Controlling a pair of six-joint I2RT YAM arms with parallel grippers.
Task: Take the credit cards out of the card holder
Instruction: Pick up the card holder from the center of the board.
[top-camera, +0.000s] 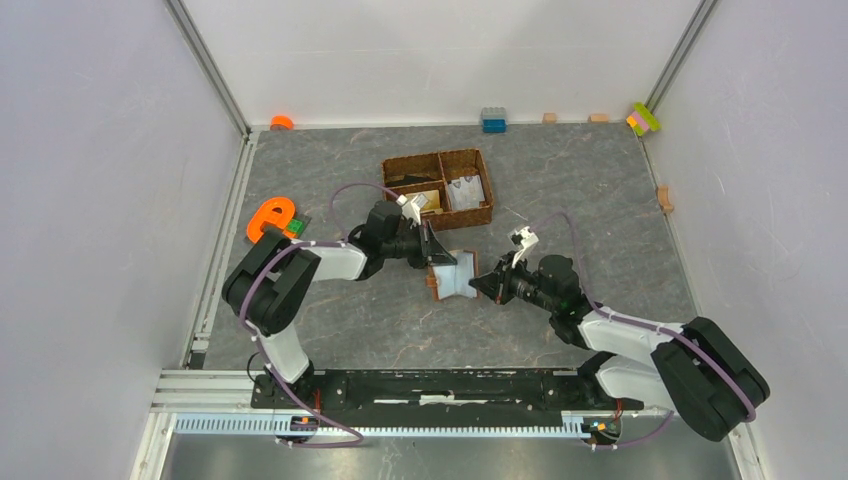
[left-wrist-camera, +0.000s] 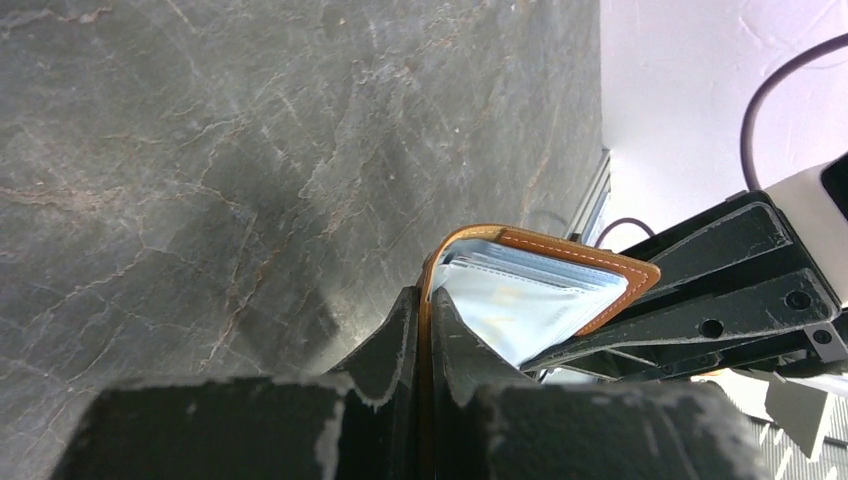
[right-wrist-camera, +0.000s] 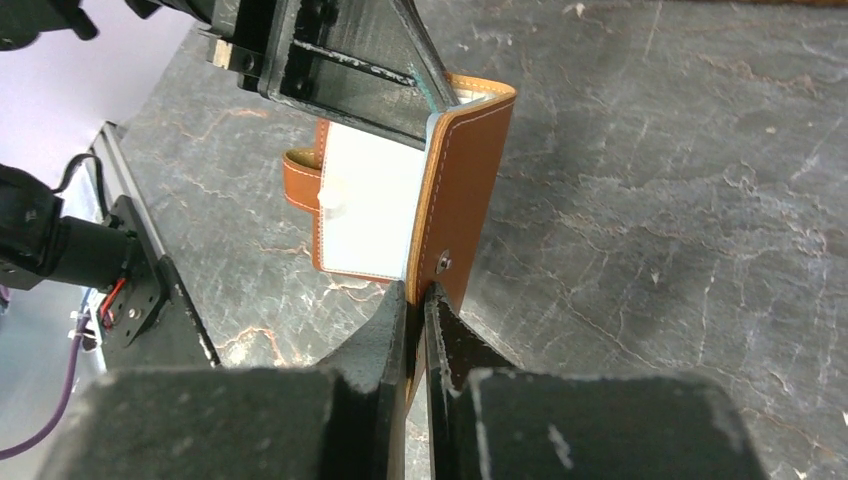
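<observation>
Wallet: the small brown leather-look bifold card holder with pale grey-blue lining (top-camera: 450, 278) is spread open near the middle of the grey stone-look tabletop (top-camera: 330, 330), apparently lifted off it. Pale layered edges (left-wrist-camera: 530, 262) show in its pockets. Could be credit cards or pocket lips, cannot tell. A brown strap tab with a snap (right-wrist-camera: 300, 182) hangs free off one cover.

The left end effector (left-wrist-camera: 424, 300) is pinched narrow on the rim of one cover. The right end effector (right-wrist-camera: 418, 298) is pinched narrow on the rim of the other, just below a metal stud.

Risks as I see them:
- Both grips hold thin rims only. Pulling the covers further apart could slide leather out of one pinch, and the card holder would swing or drop.
- Neither end effector is free to draw a card. Letting go on one side probably lets the bifold flop shut.
- Tilting the pocket mouths downward could spill loose cards onto the tabletop, short of the woven brown compartment basket (top-camera: 432, 157) nearer the far edge.
- The two end effectors are close together, so a regrip could knock them into each other.
</observation>
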